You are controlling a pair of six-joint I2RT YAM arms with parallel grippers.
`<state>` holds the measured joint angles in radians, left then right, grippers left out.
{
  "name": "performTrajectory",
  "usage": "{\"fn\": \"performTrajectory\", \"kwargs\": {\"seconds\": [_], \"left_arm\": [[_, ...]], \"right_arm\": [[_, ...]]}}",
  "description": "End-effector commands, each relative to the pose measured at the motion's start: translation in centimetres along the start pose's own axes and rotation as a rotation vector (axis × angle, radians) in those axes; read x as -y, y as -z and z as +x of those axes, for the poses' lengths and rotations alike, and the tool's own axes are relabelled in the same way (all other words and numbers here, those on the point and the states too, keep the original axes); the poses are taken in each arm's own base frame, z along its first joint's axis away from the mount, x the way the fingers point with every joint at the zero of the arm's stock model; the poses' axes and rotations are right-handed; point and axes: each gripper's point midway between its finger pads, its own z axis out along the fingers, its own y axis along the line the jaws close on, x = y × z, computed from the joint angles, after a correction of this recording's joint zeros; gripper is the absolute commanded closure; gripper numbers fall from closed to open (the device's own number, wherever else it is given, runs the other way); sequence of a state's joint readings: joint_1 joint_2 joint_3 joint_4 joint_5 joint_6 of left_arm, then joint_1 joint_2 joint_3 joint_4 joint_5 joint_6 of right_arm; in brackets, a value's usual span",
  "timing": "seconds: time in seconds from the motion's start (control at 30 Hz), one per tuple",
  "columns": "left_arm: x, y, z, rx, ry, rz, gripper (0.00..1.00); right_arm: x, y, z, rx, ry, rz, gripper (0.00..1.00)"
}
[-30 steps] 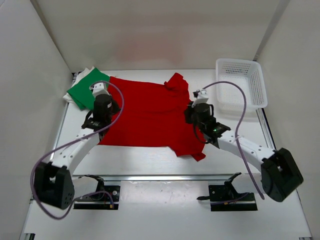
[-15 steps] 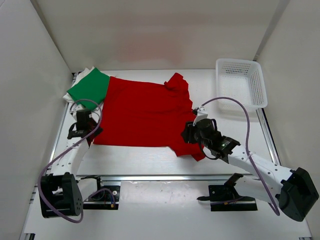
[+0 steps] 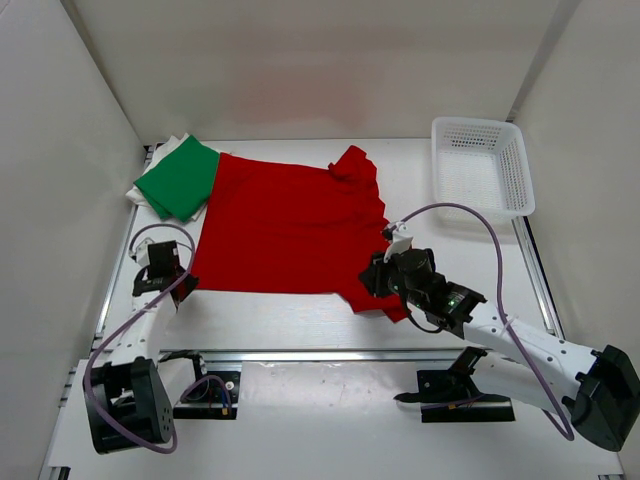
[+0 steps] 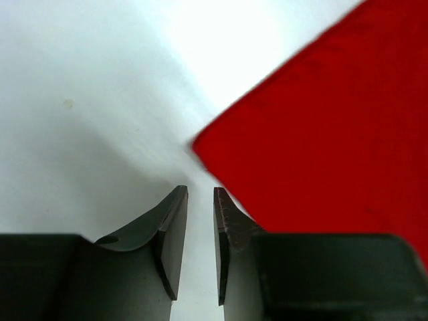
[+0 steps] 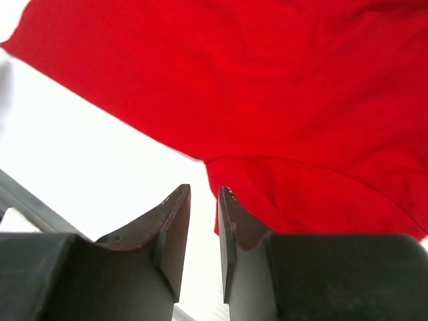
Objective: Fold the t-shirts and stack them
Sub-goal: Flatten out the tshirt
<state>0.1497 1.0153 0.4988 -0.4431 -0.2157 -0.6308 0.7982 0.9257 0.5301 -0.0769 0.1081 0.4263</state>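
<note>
– Two arms have drawn back to the near edge: left gripper point(image 4: 200, 195) beside the hem corner, right gripper point(image 5: 204, 192) at the near sleeve.
– Holding anything?
– No, both jaws narrow and empty. Probably lining up a fold.
– And the red shirt point(image 3: 285, 225)?
– Flat mid-table, long axis left-right, neck toward the right.

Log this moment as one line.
red t-shirt flat, unfolded | left gripper beside its corner, empty | right gripper at near sleeve, empty | green t-shirt folded
</note>
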Motion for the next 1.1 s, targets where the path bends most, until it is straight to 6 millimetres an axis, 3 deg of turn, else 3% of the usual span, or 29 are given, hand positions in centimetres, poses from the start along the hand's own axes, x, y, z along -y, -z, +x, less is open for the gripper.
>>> {"fn": "performTrajectory", "kwargs": {"seconds": [0.0, 0.2, 0.33, 0.5, 0.63, 0.87, 0.93, 1.0, 1.07], "left_arm": [[0.0, -0.3, -0.3, 0.024, 0.091, 0.025, 0.66], [-0.5, -1.6, 0.9, 0.006, 0.169, 0.012, 0.54], [-0.2, -2.4, 1.5, 0.006, 0.196, 0.027, 0.51], [-0.9, -3.2, 1.9, -0.003, 0.235, -0.001, 0.54], [-0.2, -3.6, 1.4, 0.021, 0.256, 0.024, 0.57], [0.3, -4.1, 1.3, 0.003, 0.283, 0.034, 0.75], [0.3, -4.1, 1.0, 0.017, 0.284, 0.032, 0.85], [0.5, -4.0, 0.6, 0.027, 0.276, 0.033, 0.98], [0.5, -3.6, -0.2, 0.058, 0.257, 0.028, 1.0]], "right_arm": [[-1.6, 0.2, -1.3, 0.051, -0.005, -0.08, 0.77], [-1.6, 0.0, -0.8, 0.031, -0.003, -0.087, 0.77], [-1.9, -0.1, -1.3, 0.052, -0.001, -0.108, 0.78], [-1.9, 0.1, -1.6, 0.071, 0.0, -0.107, 0.8], [-1.8, 0.2, -1.7, 0.077, -0.008, -0.108, 0.8], [-1.4, 0.3, -2.1, 0.093, -0.028, -0.096, 0.81], [-1.1, 0.4, -2.1, 0.095, -0.026, -0.085, 0.81], [-0.6, 0.3, -1.6, 0.083, -0.046, -0.058, 0.81], [1.1, 0.3, -0.8, 0.062, -0.071, 0.014, 0.8]]}}
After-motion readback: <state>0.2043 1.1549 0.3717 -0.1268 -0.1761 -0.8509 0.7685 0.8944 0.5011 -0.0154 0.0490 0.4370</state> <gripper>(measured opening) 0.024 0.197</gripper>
